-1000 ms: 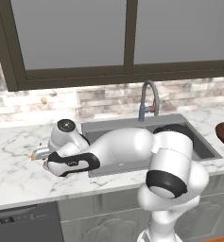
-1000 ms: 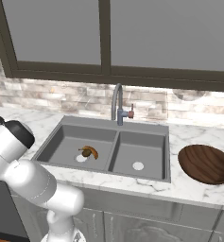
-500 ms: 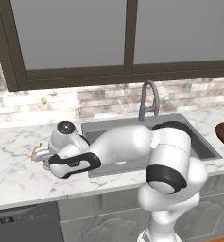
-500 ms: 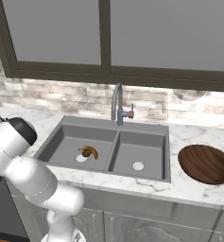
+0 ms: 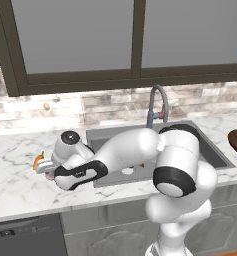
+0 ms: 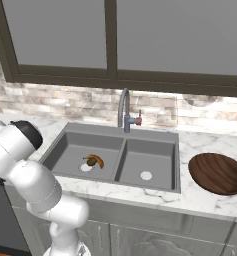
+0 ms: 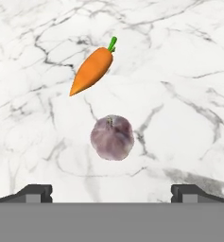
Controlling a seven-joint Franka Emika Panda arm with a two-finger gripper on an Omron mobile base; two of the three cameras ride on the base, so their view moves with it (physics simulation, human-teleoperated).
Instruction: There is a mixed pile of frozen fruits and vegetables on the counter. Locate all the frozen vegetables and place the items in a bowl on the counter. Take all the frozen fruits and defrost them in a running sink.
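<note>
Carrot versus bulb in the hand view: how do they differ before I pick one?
The carrot is orange, long and tapered with a green tip; the bulb is pinkish-white and round. The bulb lies nearer the open pincer, the carrot beyond it. Both rest apart on the marble counter.

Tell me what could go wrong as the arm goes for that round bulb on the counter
The bulb is round and lies loose on the smooth counter, so closing off-centre could roll it away from the open tool. The carrot lies close beyond it, apart but near enough to be nudged. The bowl stands past the sink, so a weak grip might drop the bulb in a basin.
</note>
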